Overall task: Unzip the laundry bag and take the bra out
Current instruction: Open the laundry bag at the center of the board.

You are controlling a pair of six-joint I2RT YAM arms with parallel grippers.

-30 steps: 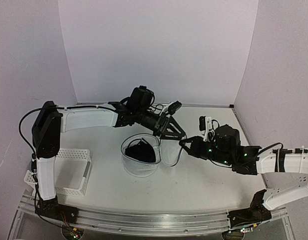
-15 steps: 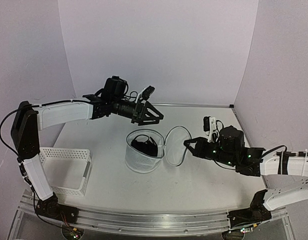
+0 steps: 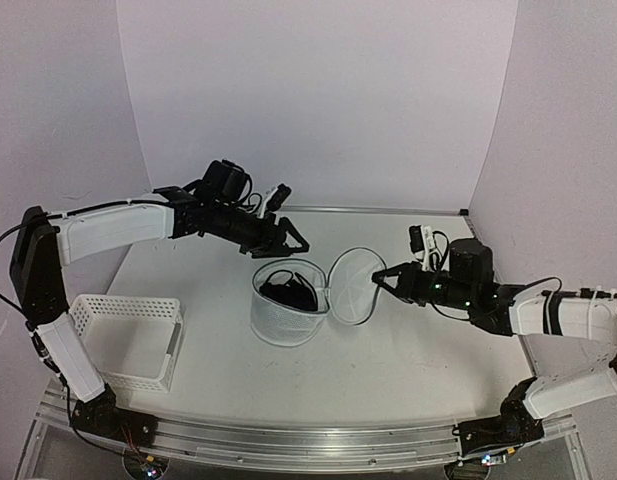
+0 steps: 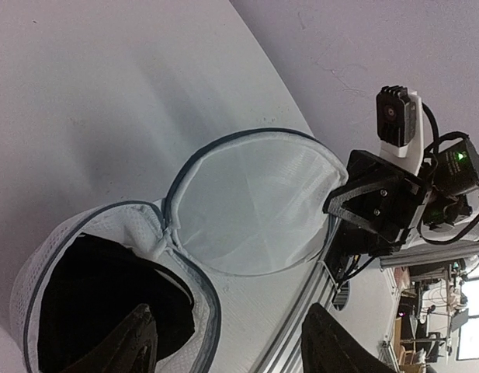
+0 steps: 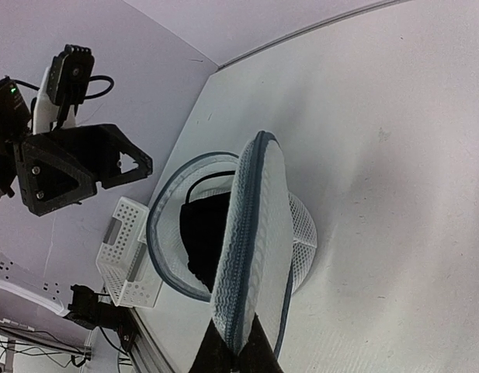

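Left arm (image 3: 118, 225) stretched from near-left corner toward middle of tabletop (image 3: 418, 365), forearm roughly level. Left pincer (image 3: 288, 241) hovered above far side of laundry bag (image 3: 278, 318), fingers spread wide, gripping nothing. Right arm (image 3: 568, 315) reached in low from right edge. Right pincer (image 3: 381, 281) was pinched closed on rim of unzipped lid flap (image 3: 352, 288), flap standing on edge. Laundry bag stood mid-tabletop, mouth open, bra (image 3: 287, 293) inside. White basket (image 3: 128, 338) sat at near-left corner.

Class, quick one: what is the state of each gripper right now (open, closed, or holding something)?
Left gripper: open, holding nothing.
Right gripper: closed on the rim of the laundry bag lid.
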